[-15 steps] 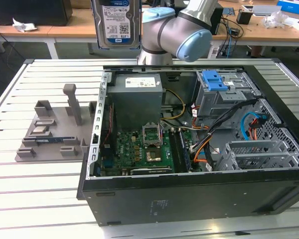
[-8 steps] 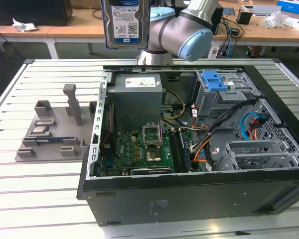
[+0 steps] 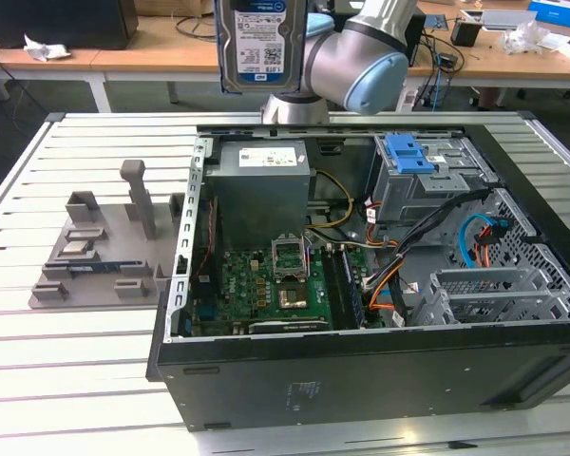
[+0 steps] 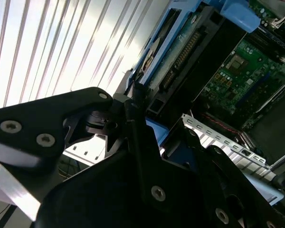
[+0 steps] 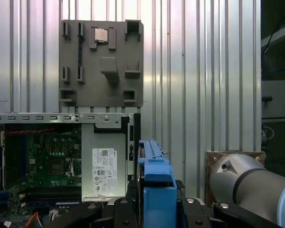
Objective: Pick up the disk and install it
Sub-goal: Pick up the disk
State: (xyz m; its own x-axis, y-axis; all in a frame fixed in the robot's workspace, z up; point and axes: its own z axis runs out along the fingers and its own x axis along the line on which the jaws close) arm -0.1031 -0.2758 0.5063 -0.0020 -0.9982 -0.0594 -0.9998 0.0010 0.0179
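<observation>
- Exterior view, read as a clock face: the open computer case lay on its side from the centre toward four o'clock, on a slatted metal table.
- Inside the case, a grey power supply box sat toward twelve o'clock, with the green motherboard just beneath it toward six.
- A grey drive cage stood toward two o'clock in the case, with a blue bracket on top. Orange and blue cables looped near three o'clock.
- At nine o'clock from the case, a grey fixture tray rested on the slats. In the first wrist view, a small square chip sat in one of its recesses.
- The disk hung in the air at twelve o'clock, above the far rim of the case and apart from it. It stood on edge beside the grey-and-blue arm.
- Its silver face carried a white-and-blue barcode label turned toward the exterior camera, and a blue carrier frame ran along its edges.
- In the second wrist view, its dark underside showed a row of connector pins.
- The gripper was clenched on the disk. In the first wrist view, its black jaws pressed against either side of the blue frame.
</observation>
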